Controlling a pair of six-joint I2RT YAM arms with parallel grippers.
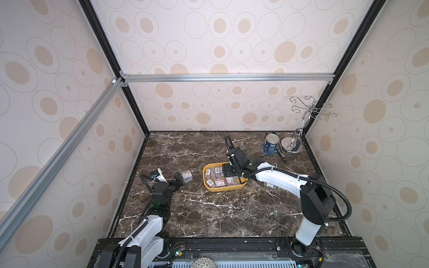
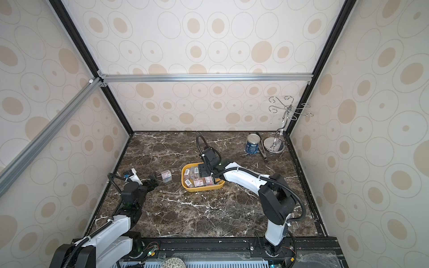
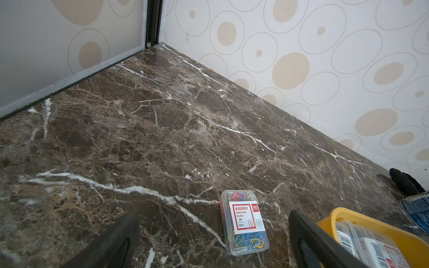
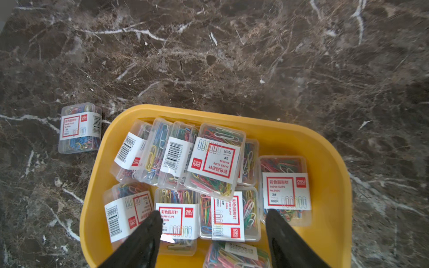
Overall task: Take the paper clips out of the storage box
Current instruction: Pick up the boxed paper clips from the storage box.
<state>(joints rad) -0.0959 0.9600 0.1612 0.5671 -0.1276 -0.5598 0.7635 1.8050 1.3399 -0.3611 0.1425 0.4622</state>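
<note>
Paper clips (image 4: 216,162): boxes heaped in yellow tray (image 4: 325,162), mid tabletop (image 1: 209,208); one box (image 3: 243,222) lies out, left of tray | left fingers (image 3: 120,234) wide, empty, near it | right fingers (image 4: 144,239) apart, straddling tray boxes, seemingly lining up next pick

The right end effector (image 1: 227,175) hides some paper clips (image 1: 219,183) inside the storage box (image 1: 220,189).

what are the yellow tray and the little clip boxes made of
The yellow tray looks like moulded plastic: opaque, smooth, slightly glossy, with rounded corners. The clip boxes seem to be clear hard plastic, since coloured clips show through; their white-and-red labels look like paper.
</note>
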